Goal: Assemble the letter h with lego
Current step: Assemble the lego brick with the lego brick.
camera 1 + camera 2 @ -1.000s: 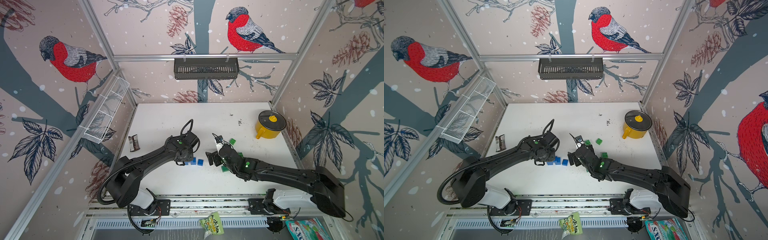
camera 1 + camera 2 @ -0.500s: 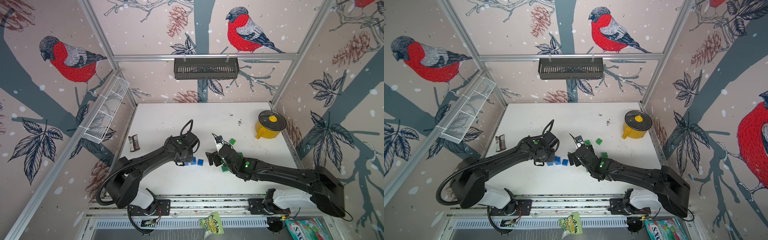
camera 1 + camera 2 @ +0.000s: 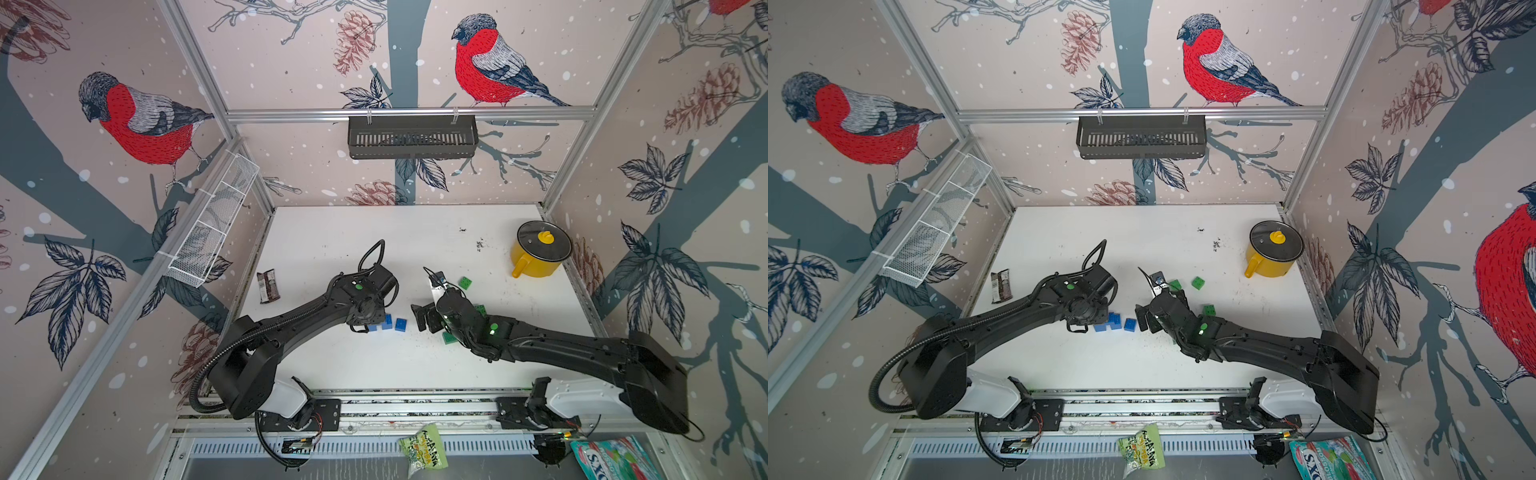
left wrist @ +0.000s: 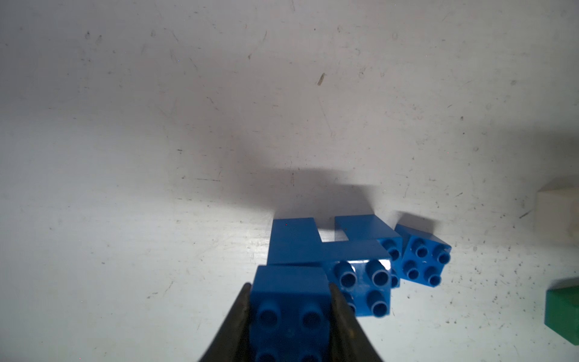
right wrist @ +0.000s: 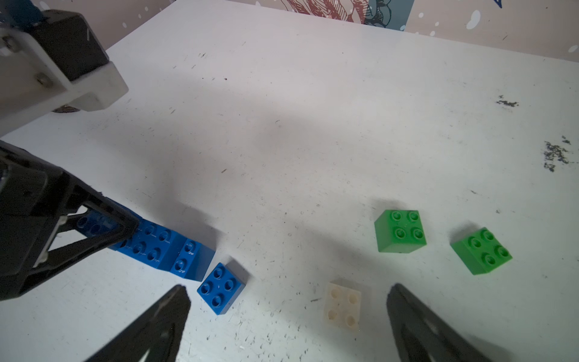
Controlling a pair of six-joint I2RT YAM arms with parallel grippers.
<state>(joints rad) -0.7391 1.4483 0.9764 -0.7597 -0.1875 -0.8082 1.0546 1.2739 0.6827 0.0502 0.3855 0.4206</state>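
My left gripper is shut on a blue lego brick, studs facing the camera. It holds the brick against the end of a low cluster of joined blue bricks on the white table. In both top views the cluster shows beside the left wrist. A loose blue cube and a white brick lie between the fingers of my open right gripper, which hovers above them. Two green bricks lie beyond it.
A yellow pot with a dark lid stands at the back right. A snack wrapper lies at the table's left edge. A white wire basket hangs on the left wall and a black one on the back wall.
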